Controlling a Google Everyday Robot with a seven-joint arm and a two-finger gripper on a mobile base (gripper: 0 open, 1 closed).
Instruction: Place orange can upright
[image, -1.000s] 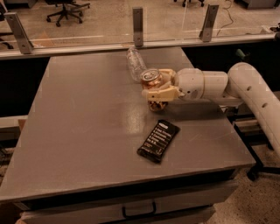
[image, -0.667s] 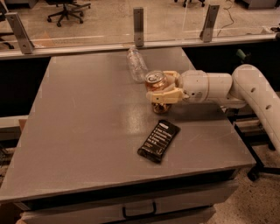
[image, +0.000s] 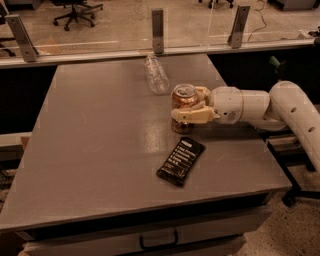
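The orange can (image: 183, 104) stands upright on the grey table (image: 100, 145), right of centre, its silver pull-tab top facing up. My gripper (image: 192, 104) reaches in from the right on a white arm. Its cream fingers (image: 192, 115) wrap around the can's right side, one in front and one behind, opening to release it. The can's base appears to rest on the table.
A clear plastic bottle (image: 156, 74) lies on its side just behind the can. A black snack packet (image: 181, 161) lies in front of the can. A glass barrier with posts (image: 158, 24) runs along the table's far edge. Office chairs stand beyond it.
The can has gone from slightly tilted to upright in my gripper, and has shifted a little to the right and down onto the table.
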